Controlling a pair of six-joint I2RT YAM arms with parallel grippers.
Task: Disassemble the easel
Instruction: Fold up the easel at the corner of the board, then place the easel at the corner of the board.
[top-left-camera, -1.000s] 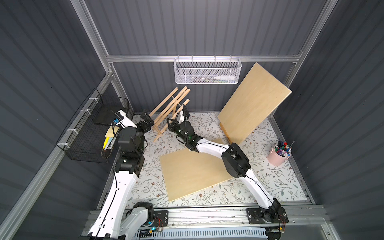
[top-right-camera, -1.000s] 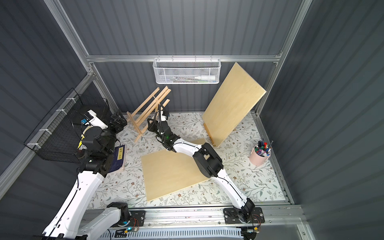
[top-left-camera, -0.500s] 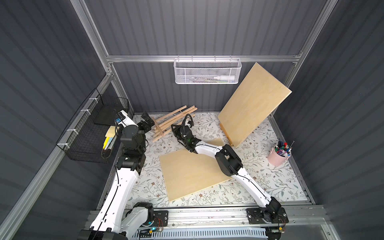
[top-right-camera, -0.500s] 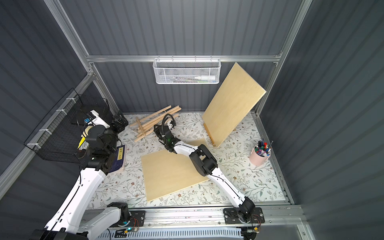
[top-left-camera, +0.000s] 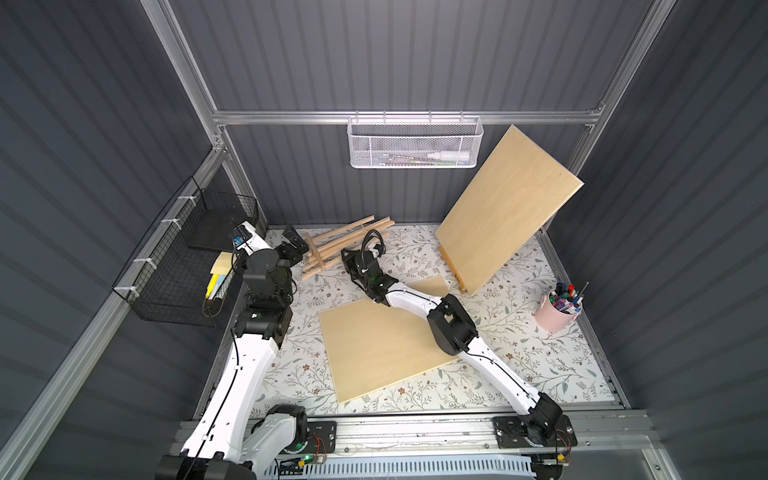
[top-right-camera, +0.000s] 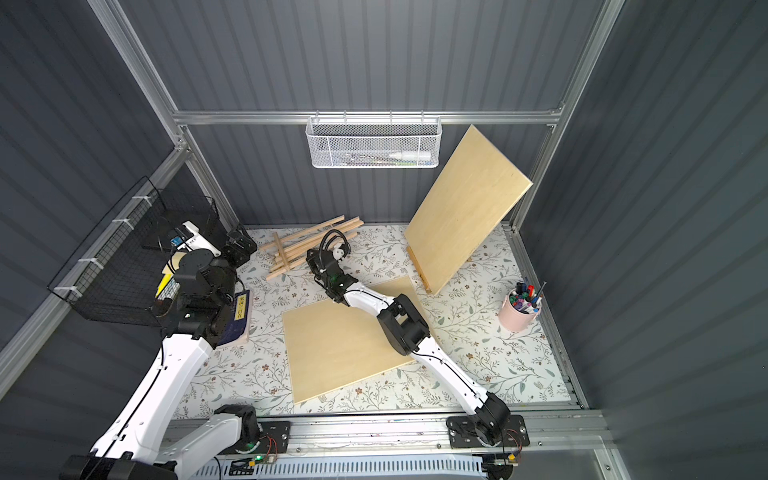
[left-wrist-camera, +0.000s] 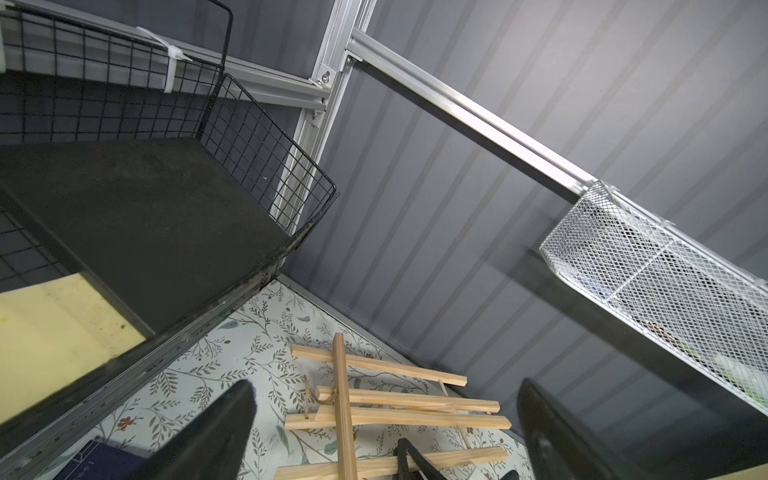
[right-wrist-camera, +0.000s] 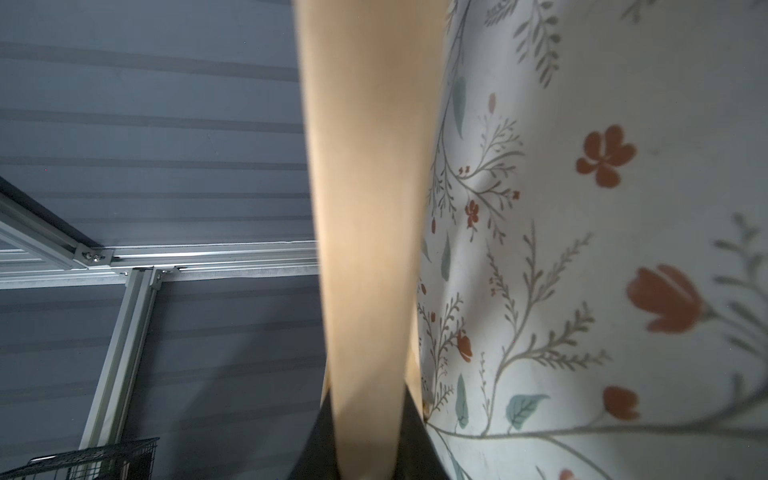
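One folded easel (top-left-camera: 349, 237) lies flat at the back of the counter (top-left-camera: 519, 345). There are two boards: a flat board (top-left-camera: 382, 345) and a leaning board (top-left-camera: 507, 208). The right gripper (top-left-camera: 345, 254) is pinched narrow on an easel slat. The left gripper (top-left-camera: 296, 244), spread wide, holds nothing just beside the easel.

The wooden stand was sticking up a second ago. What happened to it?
The folded light-wood easel tipped down from leaning upright to lying flat on the flowery table mat, lowered by the right pincer, still shut on one of its bars. The left pincer stayed open beside it, holding nothing. The flat plywood board, the leaning plywood board and the pink pen cup did not move.
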